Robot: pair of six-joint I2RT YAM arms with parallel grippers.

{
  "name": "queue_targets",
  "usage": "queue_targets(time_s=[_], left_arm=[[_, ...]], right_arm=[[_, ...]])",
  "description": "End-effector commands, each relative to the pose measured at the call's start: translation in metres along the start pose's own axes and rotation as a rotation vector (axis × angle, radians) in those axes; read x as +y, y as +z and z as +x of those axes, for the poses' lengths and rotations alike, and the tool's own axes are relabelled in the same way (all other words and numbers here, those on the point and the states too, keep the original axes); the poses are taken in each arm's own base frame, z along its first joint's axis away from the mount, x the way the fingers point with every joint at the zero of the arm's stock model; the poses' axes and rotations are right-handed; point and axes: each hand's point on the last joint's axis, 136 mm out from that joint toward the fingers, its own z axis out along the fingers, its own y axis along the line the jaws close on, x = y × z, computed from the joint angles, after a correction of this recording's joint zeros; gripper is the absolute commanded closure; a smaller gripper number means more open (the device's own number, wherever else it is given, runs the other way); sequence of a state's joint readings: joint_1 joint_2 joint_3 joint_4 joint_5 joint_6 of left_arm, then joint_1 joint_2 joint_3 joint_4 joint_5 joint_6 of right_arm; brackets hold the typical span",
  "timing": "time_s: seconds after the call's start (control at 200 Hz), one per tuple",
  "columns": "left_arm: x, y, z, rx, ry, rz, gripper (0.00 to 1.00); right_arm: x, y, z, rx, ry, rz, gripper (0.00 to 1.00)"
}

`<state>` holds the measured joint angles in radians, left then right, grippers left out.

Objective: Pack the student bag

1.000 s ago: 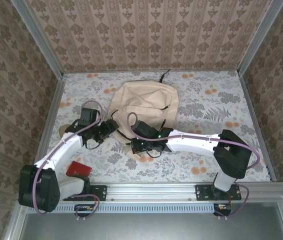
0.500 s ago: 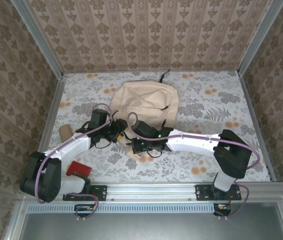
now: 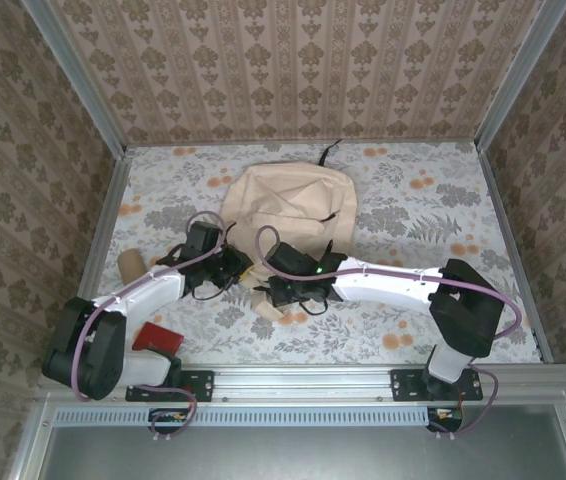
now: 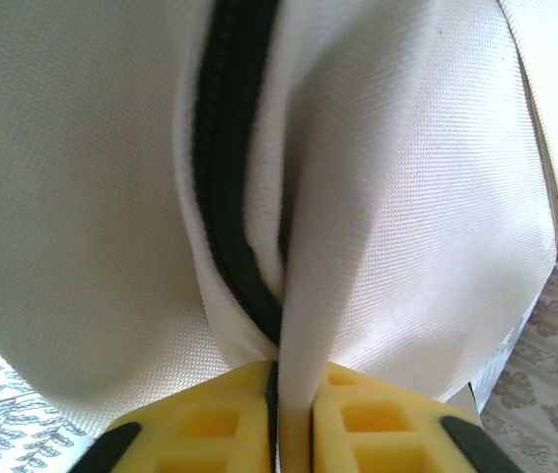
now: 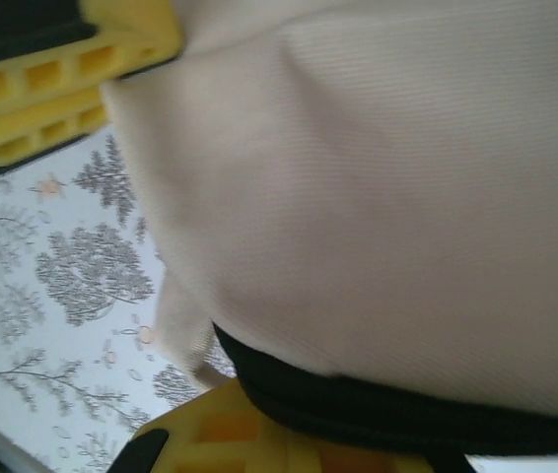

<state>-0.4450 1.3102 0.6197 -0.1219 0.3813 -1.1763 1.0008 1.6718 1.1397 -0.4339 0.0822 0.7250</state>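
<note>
Where the two arms meet, item: large cream soft-fabric student bag (image 3: pixel 288 200), lying flat at upper centre of the floral-patterned table (image 3: pixel 413 220).
Bag condition: looks flat and unfilled; in the left wrist view the dark zipper (image 4: pixel 228 148) runs closed down the middle of the frame.
Left gripper (image 3: pixel 240 268): at the bag's lower left edge, yellow fingers pinched together on a fold of cream fabric beside the zipper (image 4: pixel 292 394).
Right gripper (image 3: pixel 275 292): closed at the bag's lower edge; cream fabric and a dark band lie over its lower finger (image 5: pixel 249 434), so it appears to grip the bag.
Loose items: small red flat object (image 3: pixel 156 338) at lower left; brown cardboard tube (image 3: pixel 127 264) at left, both well apart from the bag.
Progress: early; bag held, not opened, nothing visibly packed.
Remaining: open the bag, load items, close it.
</note>
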Motion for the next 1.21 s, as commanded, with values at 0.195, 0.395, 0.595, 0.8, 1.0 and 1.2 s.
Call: queue_targets(time_s=[0.195,0.395,0.595,0.8,1.0,1.2], left_arm=[[0.033,-0.001,-0.014,-0.050,0.028,-0.169,0.92],[0.023,-0.005,-0.019,-0.046,0.051,-0.141,0.90],[0.012,-0.028,-0.031,-0.082,0.096,-0.153,0.62],[-0.005,-0.057,-0.019,-0.059,0.149,-0.146,0.38],[-0.002,-0.070,-0.008,-0.076,0.070,-0.113,0.32],[0.000,-0.073,-0.013,-0.120,-0.026,-0.076,0.31]], right_arm=[[-0.072,-0.039,0.004,0.000,0.005,0.265,1.00],[-0.074,-0.043,-0.002,-0.014,0.007,0.214,1.00],[-0.010,-0.032,-0.019,-0.009,-0.028,-0.064,1.00],[0.040,-0.029,-0.048,-0.037,-0.074,-0.236,1.00],[0.080,-0.029,-0.082,-0.091,-0.117,-0.356,1.00],[0.102,-0.017,-0.097,-0.089,-0.120,-0.424,1.00]])
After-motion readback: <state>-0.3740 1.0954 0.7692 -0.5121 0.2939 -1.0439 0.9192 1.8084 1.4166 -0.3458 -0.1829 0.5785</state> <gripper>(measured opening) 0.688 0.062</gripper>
